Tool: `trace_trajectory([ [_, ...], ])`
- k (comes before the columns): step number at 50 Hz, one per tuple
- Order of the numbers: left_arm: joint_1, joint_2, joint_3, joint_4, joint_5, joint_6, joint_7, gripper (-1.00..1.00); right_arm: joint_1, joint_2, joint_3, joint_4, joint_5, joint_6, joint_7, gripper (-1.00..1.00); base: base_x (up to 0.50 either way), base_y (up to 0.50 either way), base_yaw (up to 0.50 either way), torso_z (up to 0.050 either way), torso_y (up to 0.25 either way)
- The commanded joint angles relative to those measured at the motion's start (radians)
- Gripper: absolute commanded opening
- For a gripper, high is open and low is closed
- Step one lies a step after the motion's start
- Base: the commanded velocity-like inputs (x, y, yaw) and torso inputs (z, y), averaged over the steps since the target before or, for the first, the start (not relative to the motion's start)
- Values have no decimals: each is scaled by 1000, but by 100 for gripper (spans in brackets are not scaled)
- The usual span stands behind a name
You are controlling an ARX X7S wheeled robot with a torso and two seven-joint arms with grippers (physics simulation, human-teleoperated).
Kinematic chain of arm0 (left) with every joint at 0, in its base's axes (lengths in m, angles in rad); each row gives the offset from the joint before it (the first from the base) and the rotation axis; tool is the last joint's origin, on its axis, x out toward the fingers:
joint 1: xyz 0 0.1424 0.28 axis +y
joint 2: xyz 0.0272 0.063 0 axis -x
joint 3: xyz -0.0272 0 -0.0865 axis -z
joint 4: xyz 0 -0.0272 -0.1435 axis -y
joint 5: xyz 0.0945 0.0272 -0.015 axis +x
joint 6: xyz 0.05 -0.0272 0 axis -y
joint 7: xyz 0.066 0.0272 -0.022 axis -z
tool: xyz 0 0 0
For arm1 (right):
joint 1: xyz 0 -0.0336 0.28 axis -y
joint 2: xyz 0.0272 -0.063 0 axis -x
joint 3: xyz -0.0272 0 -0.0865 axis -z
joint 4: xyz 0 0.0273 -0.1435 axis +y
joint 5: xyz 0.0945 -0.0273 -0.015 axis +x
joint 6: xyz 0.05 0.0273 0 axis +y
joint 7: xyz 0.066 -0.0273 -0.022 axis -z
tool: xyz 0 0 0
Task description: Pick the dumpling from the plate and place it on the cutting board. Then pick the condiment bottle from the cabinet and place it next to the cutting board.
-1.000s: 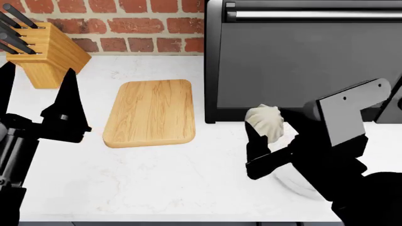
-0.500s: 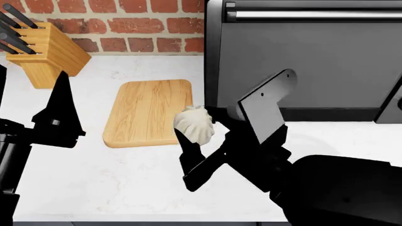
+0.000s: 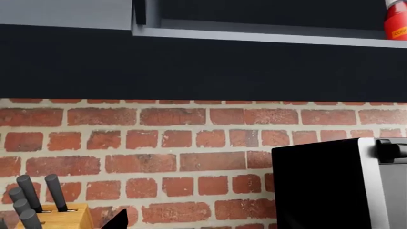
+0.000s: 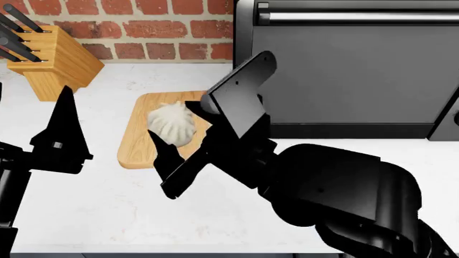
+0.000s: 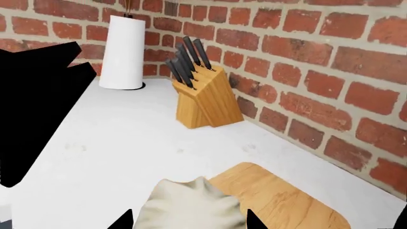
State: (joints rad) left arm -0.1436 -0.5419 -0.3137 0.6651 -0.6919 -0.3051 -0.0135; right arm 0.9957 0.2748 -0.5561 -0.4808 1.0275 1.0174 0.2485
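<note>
1. While the dumpling remains aloft, the cutting board (image 4: 161, 134) lies flat on the white surface (image 4: 107, 204), its long axis running from the robot toward the brick wall (image 4: 129, 32), just beside the knife block (image 4: 54, 62).
2. Right gripper (image 4: 172, 148): fingers clamped on the dumpling (image 4: 172, 124), held over the board.
3. Left gripper (image 4: 61, 134): idle beside the board; fingers' spacing cannot be told.
4. Dumpling judged soft, light, easily crushed; hold at its sides below the pleats. Roundish, no long axis; pleated top faces up.
5. Condiment bottle (image 3: 395, 21): upright on the cabinet shelf, well above the board.
</note>
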Motion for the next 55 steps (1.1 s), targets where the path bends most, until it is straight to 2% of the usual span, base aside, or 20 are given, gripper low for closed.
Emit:
trace_trajectory([
  [1,3,3,0,-12,1,11,7,100,61,-65,-89,120,-141,-88,-109,-100,0,0,0,0,0],
  [15,14,4,0,-10,-2,19,12,100,79,-107,-152,221,-221,-151,-137,-100,0,0,0,0,0],
  [31,36,1,-16,11,-20,24,11,100,137,-200,-241,490,-375,-296,-180,-100,0,0,0,0,0],
  [55,49,-2,-21,24,-30,32,12,100,202,-268,-359,765,-382,-379,-165,-100,0,0,0,0,0],
])
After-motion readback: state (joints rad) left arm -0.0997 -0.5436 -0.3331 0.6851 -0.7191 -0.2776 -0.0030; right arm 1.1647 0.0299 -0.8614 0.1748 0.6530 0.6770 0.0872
